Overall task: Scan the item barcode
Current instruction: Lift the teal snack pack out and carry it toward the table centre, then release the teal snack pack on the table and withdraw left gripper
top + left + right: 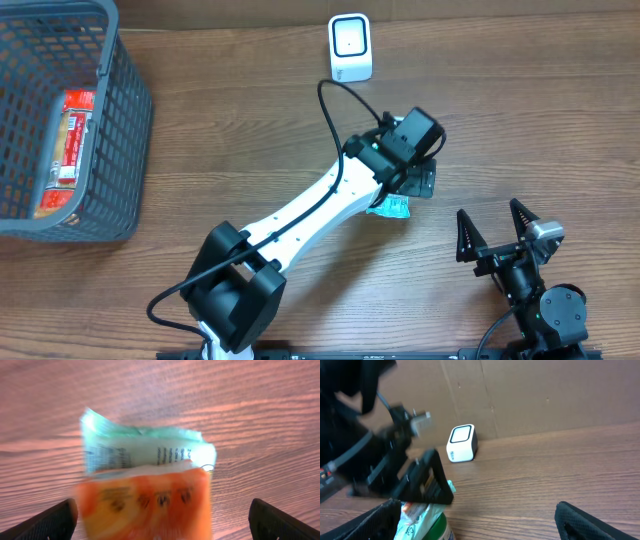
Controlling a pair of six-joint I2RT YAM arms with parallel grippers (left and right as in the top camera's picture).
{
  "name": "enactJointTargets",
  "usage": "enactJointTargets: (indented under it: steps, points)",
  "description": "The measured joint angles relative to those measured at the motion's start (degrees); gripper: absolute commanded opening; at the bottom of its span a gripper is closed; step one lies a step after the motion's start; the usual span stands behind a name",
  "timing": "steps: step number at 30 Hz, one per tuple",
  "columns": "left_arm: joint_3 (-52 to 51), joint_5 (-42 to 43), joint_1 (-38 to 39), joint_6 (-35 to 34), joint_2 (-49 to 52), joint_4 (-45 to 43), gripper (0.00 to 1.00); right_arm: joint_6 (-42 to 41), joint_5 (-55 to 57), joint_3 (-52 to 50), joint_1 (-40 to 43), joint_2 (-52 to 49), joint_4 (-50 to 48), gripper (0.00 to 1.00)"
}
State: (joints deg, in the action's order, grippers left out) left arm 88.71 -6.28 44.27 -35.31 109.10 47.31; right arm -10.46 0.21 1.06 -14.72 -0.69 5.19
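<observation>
The item is an orange and pale green packet [145, 485], blurred in the left wrist view, with its barcode [172, 455] on the pale upper strip facing the camera. My left gripper [162, 525] is open around it, the right finger well clear of the packet's side, the left one right beside its edge. From overhead, the left gripper [420, 182] hovers mid-table over the packet [392, 207]. The white scanner [350, 47] stands at the table's far edge, also in the right wrist view as the scanner [461, 442]. My right gripper [493, 228] is open and empty at the front right.
A grey wire basket [128, 140] stands at the far left with another red-labelled packet [68, 150] inside. A brown cardboard wall [545, 395] rises behind the scanner. The left arm [310, 215] crosses the table diagonally from the front edge.
</observation>
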Motion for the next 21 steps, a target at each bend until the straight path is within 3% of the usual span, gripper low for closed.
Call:
enactJointTargets:
  steps: [7, 12, 21]
  points:
    - [10.64, -3.02, -0.15, 4.09, 0.0, 9.31, 1.0, 0.02, -0.02, 0.0, 0.02, 0.0, -0.02, 1.0]
    - [19.17, -6.05, -2.84, 7.56, 0.0, 20.52, 1.0, 0.02, -0.02, 0.0, 0.0, 0.0, -0.04, 1.0]
    - [42.32, -17.62, -20.63, 14.19, 0.04, 38.05, 1.0, 0.0, -0.02, 0.0, 0.0, 0.0, -0.04, 1.0]
